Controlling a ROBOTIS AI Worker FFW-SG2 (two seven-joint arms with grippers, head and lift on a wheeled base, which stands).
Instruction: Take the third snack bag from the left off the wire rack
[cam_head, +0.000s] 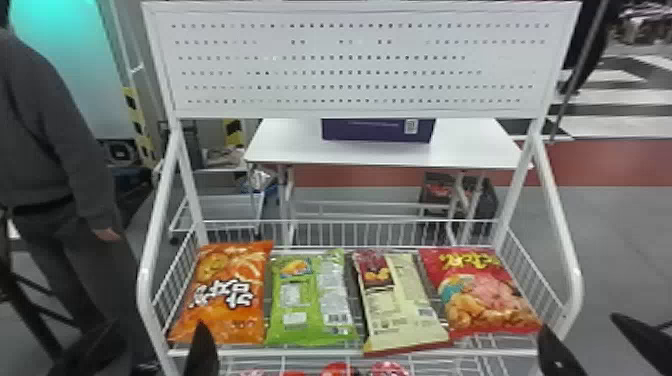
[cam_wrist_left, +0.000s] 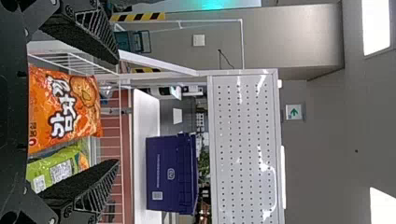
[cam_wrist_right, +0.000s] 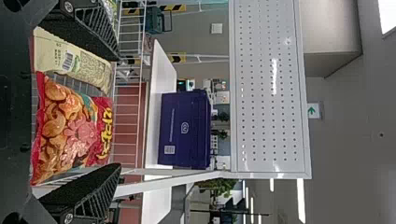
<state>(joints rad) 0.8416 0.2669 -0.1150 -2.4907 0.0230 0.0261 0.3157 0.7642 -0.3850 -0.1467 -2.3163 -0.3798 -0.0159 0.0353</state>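
Wire rack (cam_head: 567, 280): one, white. You face its front, where a wire shelf is fenced by a low rail.
Perforated panel (cam_head: 360, 60): one, white, standing upright across the rack's top.
Table (cam_head: 465, 150): one, white, behind the rack.
Blue box (cam_head: 377, 130): one, lying on that table.
Snack bags: four, flat on the shelf in one row. From your left you see an orange bag (cam_head: 225, 292), a green bag (cam_head: 310, 300), a cream bag (cam_head: 400, 305) and a red bag (cam_head: 477, 290).
Third bag: the cream bag lies printed back up between green and red, slightly skewed, with its near end over the shelf's front rail.
Grippers: two, low before the rack. The left gripper (cam_wrist_left: 114, 109) faces the orange bag and the right gripper (cam_wrist_right: 114, 109) faces the red bag.
Jaws: both pairs stand apart and hold nothing.
Bag relative to jaws: the cream bag lies beyond and between your two grippers, touching neither. In the right wrist view it sits beside one finger (cam_wrist_right: 84, 28), and the red bag spans the gap.
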